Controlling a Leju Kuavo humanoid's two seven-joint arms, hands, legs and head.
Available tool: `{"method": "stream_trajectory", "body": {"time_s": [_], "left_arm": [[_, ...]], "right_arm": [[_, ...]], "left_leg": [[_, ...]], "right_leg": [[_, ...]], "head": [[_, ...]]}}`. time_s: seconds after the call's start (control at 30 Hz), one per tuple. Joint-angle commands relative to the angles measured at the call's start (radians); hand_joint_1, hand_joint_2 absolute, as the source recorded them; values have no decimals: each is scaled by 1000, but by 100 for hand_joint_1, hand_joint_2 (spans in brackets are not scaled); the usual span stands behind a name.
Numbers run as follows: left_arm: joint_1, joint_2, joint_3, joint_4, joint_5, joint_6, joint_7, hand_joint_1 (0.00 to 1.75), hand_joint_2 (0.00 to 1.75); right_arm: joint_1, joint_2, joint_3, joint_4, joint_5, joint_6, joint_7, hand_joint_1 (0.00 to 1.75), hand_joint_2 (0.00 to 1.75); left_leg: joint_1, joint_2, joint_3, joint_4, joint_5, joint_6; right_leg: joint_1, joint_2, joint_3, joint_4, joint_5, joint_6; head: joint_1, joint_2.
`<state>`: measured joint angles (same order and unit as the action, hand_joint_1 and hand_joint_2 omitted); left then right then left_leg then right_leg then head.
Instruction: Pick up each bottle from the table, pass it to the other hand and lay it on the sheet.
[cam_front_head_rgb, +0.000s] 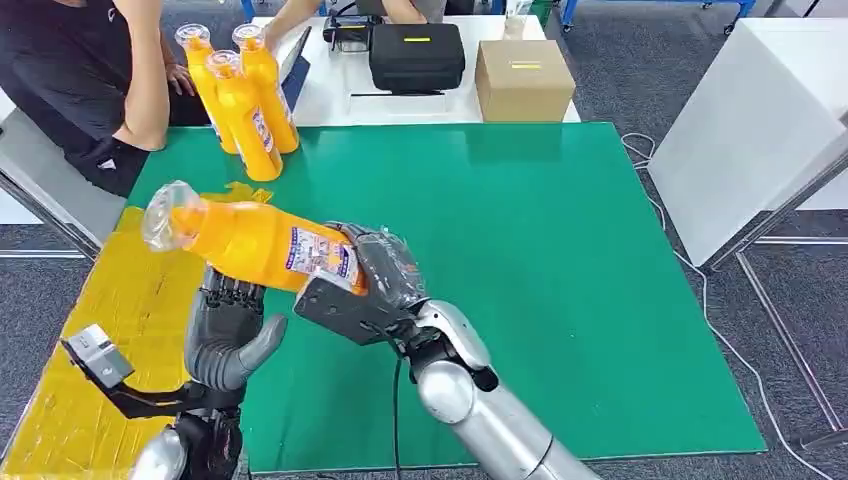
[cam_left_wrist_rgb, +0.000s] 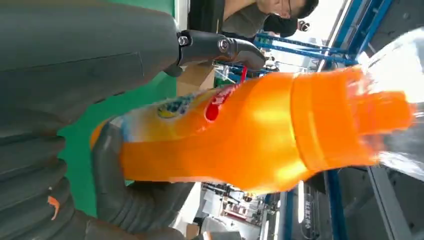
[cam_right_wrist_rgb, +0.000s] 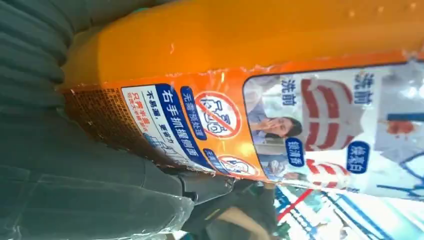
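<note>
My right hand grips an orange bottle by its base and holds it level in the air, its clear cap pointing left over the yellow sheet. The left hand is raised just beneath the bottle's middle, fingers spread upward near its underside and thumb held apart. In the left wrist view the bottle lies between that hand's parted fingers and thumb. The right wrist view shows the bottle's label pressed against my right hand. Three more orange bottles stand at the back left of the green mat.
A person sits at the back left, an arm resting close to the standing bottles. A black case and a cardboard box sit on the white table behind the mat. Another white table stands to the right.
</note>
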<state>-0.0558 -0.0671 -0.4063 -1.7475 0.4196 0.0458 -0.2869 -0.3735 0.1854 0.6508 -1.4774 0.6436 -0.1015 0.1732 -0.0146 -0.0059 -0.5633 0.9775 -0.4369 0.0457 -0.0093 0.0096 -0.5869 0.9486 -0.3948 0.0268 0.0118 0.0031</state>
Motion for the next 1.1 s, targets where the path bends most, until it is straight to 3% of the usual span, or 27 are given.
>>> {"method": "stream_trajectory", "body": {"time_s": [0.03, 0.5, 0.77, 0.8, 0.83, 1.1], "left_arm": [[14, -1, 74, -29, 31, -7, 17, 0, 175], [5, 6, 144, -67, 16, 12, 15, 0, 175], [12, 3, 142, -58, 2, 7, 38, 0, 175], [10, 2, 137, -58, 3, -3, 45, 14, 175], [8, -2, 136, -57, 3, -12, 49, 175, 175], [-15, -6, 122, -44, 9, -32, 66, 175, 175]], "right_arm": [[-73, 32, 116, 161, 44, -5, 17, 175, 175], [-39, 30, 226, 231, 78, 24, 12, 175, 175], [-22, -3, 230, 153, 107, 5, 30, 175, 175], [-31, -6, 228, 142, 129, 3, 47, 175, 175], [-34, -5, 220, 131, 140, 11, 55, 175, 175], [-65, 9, 196, 113, 177, 30, 80, 175, 175]], "left_leg": [[1, 5, 5, 0, -3, -4], [2, 2, 5, 0, -3, -4], [1, 0, 2, -1, -1, -2], [1, -1, 2, -1, -1, -2], [1, -1, 1, 0, 0, -2], [1, -1, 1, 0, -1, -2]], "right_leg": [[1, 4, 4, -1, -1, -1], [1, 1, 5, -1, -2, -1], [1, -1, 2, -1, -1, -1], [1, -1, 2, -1, -1, -1], [1, -1, 1, -1, -1, -1], [0, -2, 0, 0, -1, -1]], "head": [[0, 0], [0, 0], [0, 0], [0, 0], [0, 0], [0, 0]]}}
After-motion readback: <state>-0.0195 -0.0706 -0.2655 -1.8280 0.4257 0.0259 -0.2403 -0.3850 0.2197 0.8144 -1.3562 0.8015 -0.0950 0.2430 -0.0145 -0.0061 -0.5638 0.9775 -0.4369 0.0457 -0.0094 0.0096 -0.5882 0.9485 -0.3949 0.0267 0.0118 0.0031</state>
